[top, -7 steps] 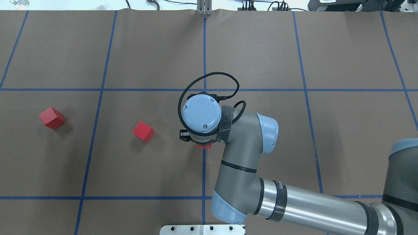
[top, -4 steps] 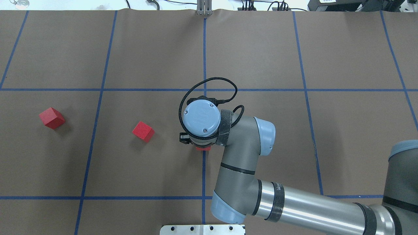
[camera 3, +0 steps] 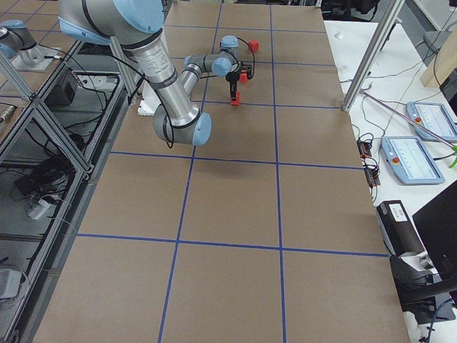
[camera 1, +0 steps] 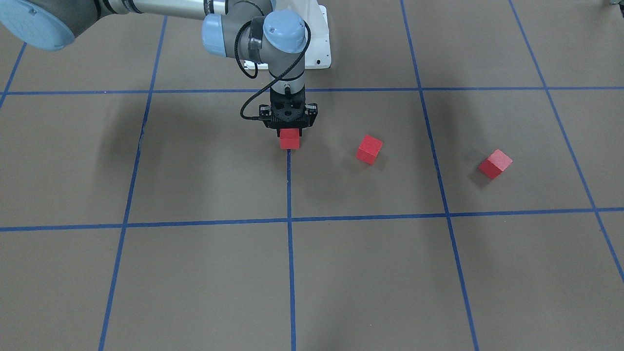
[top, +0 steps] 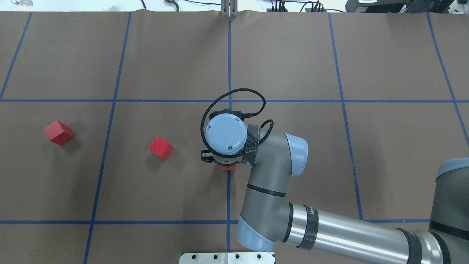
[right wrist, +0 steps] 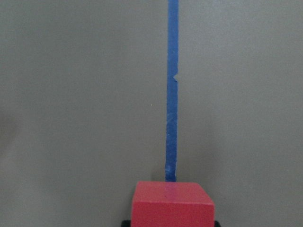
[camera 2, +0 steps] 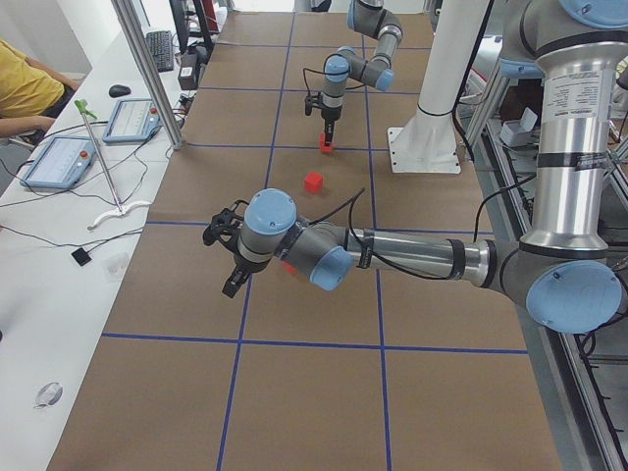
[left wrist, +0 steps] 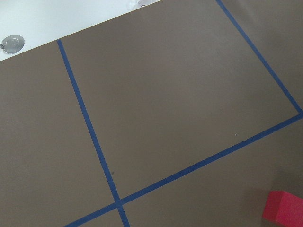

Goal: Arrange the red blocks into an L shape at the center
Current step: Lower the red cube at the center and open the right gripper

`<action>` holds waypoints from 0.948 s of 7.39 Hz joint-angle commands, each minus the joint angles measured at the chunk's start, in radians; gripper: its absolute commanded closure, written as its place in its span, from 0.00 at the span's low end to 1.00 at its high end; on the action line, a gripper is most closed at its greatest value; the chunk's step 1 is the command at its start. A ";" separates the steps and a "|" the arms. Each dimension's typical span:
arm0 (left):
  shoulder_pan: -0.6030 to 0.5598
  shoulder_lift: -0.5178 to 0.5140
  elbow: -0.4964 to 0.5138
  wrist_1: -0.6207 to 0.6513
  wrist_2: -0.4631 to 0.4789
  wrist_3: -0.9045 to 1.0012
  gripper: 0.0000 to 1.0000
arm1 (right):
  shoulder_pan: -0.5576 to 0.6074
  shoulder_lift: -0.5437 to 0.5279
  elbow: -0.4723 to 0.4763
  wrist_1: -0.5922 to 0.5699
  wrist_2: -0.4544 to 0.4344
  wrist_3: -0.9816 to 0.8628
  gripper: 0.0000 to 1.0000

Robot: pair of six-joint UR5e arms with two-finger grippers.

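Note:
My right gripper (camera 1: pixel 290 130) points straight down over the middle blue line, shut on a red block (camera 1: pixel 290 139) whose underside is at or just above the brown surface. From overhead only a sliver of that block (top: pixel 228 167) shows under the wrist. In the right wrist view the block (right wrist: pixel 172 204) sits between the fingers at the line's end. Two more red blocks (top: pixel 161 147) (top: pixel 58 132) lie loose and turned at an angle on my left side. My left gripper (camera 2: pixel 232 285) hovers over the far-left block; I cannot tell its state.
The white robot base (top: pixel 227 257) is at the near edge of the table. My right arm's elbow and forearm (top: pixel 271 190) cross the near right squares. A person in yellow (camera 2: pixel 25 88) and tablets sit at a side table beyond the far edge.
My right wrist has sunk a little lower over the middle line with the block still in its grip. The two loose blocks have not moved.

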 commanded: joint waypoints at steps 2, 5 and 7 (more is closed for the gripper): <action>0.000 0.000 0.000 0.000 0.000 0.000 0.00 | -0.006 -0.001 -0.003 0.002 -0.021 -0.007 0.11; 0.000 -0.002 0.000 -0.002 0.000 -0.002 0.00 | -0.008 0.007 0.009 0.000 -0.026 -0.014 0.01; 0.003 -0.014 -0.014 -0.005 -0.002 -0.029 0.00 | 0.075 -0.007 0.049 -0.004 0.014 -0.038 0.01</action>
